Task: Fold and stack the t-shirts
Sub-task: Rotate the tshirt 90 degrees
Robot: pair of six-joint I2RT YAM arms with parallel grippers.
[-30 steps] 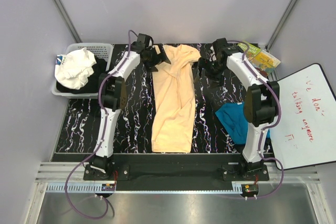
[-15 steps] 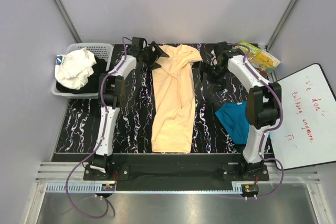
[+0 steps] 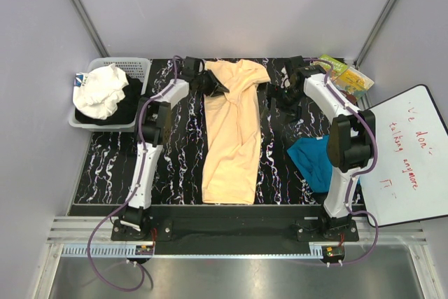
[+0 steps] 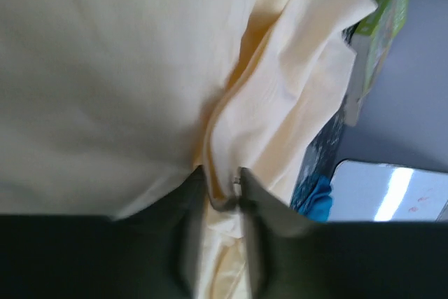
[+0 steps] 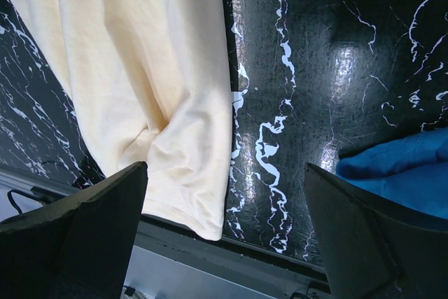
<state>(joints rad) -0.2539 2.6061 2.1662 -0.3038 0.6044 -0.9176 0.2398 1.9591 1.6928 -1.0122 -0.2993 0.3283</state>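
Pinching a fold at the far left sleeve of the peach-yellow t-shirt point(image 3: 231, 138) laid lengthwise on the surface point(image 3: 175, 145), left gripper point(image 4: 222, 176) seems ready to fold it inward; right gripper point(image 3: 278, 94) hangs spread, empty, beside it; teal-blue t-shirt point(image 3: 315, 162) waits bunched near right arm point(image 3: 344, 146).

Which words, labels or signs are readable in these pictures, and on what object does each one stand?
"don't talking anymore": red handwriting on the whiteboard; the word before it is unclear.
Green packet: print too small to read.
Blue patch by the white cloth in the basket: unreadable.
Peach-yellow t-shirt: no print visible.
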